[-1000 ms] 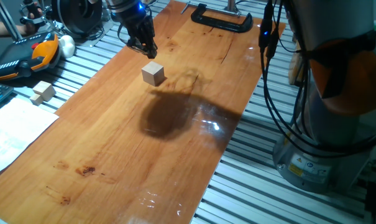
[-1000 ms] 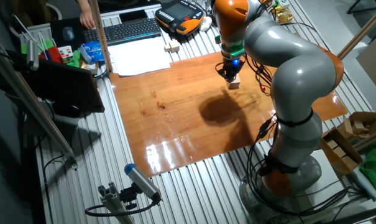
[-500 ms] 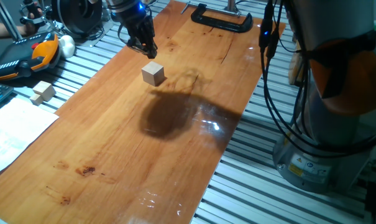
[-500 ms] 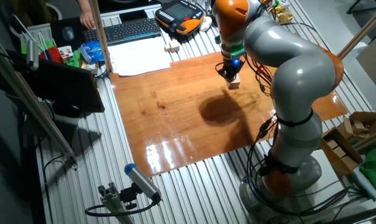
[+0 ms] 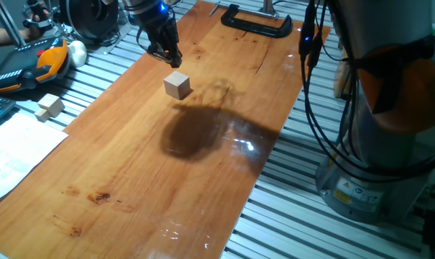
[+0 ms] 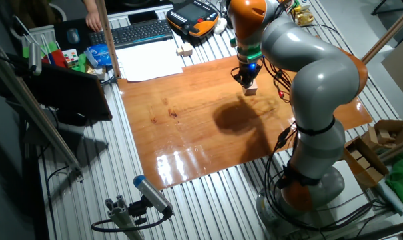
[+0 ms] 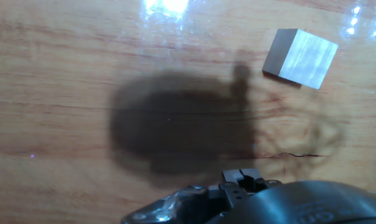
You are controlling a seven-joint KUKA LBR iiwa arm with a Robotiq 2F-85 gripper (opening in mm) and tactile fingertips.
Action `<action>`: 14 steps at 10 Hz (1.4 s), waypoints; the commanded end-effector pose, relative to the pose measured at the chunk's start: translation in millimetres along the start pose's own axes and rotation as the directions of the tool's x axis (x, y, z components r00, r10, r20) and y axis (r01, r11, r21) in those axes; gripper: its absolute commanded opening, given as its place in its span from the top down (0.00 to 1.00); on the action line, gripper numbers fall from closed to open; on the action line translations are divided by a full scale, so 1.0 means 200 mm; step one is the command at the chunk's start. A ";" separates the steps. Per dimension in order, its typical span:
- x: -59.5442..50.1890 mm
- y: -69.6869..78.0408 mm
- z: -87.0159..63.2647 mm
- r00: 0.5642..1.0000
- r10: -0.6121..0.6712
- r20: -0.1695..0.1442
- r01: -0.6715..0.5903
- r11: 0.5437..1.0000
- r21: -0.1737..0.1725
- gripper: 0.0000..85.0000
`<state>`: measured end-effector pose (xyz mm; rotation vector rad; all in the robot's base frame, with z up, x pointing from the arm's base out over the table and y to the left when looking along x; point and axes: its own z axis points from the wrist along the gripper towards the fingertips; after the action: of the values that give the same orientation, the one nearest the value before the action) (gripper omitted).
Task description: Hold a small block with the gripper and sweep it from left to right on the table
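The small block [image 5: 177, 85], a pale tan cube, rests on the table [image 5: 131, 165] toward its far end. My gripper [image 5: 168, 55] hovers just behind it and well above, fingers together with nothing between them, apart from the cube. In the other fixed view the small block [image 6: 250, 91] lies below the gripper [image 6: 247, 81] on the table [image 6: 188, 127]. In the hand view the small block [image 7: 299, 57] is at the upper right, clear of the closed fingertips [image 7: 240, 177] at the bottom edge. The arm's dark shadow falls on the table [image 7: 63, 74].
A black C-clamp [image 5: 257, 23] grips the far end of the board. A stepped wooden piece [image 5: 50, 106], an orange-black pendant [image 5: 26, 68] and white paper [image 5: 8, 151] lie on the aluminium slats at left. The robot base [image 5: 375, 144] stands at right.
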<state>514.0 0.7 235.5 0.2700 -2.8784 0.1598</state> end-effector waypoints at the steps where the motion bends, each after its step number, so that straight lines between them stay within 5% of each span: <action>1: 0.00 0.00 0.00 1.000 -0.010 0.001 0.010 1.000 -0.002 0.99; 3: 0.00 0.00 0.00 0.999 0.021 0.044 -0.020 0.999 -0.027 0.99; 4: 0.00 0.00 0.00 0.989 0.061 0.134 -0.049 0.995 -0.086 0.99; 6: 0.00 0.00 0.00 0.986 0.135 0.100 -0.122 0.985 -0.118 0.99; 8: 0.00 0.00 0.00 0.973 0.209 0.101 -0.197 0.973 -0.117 0.99; 10: 0.00 0.00 0.00 0.954 0.270 0.134 -0.255 0.960 -0.117 0.99; 12: 0.00 0.00 0.00 0.945 0.275 0.179 -0.244 0.954 -0.176 0.99; 14: 0.00 0.00 0.00 0.949 0.269 0.165 -0.246 0.958 -0.147 0.99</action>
<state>514.2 1.1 235.9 -0.1228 -3.0824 -0.0011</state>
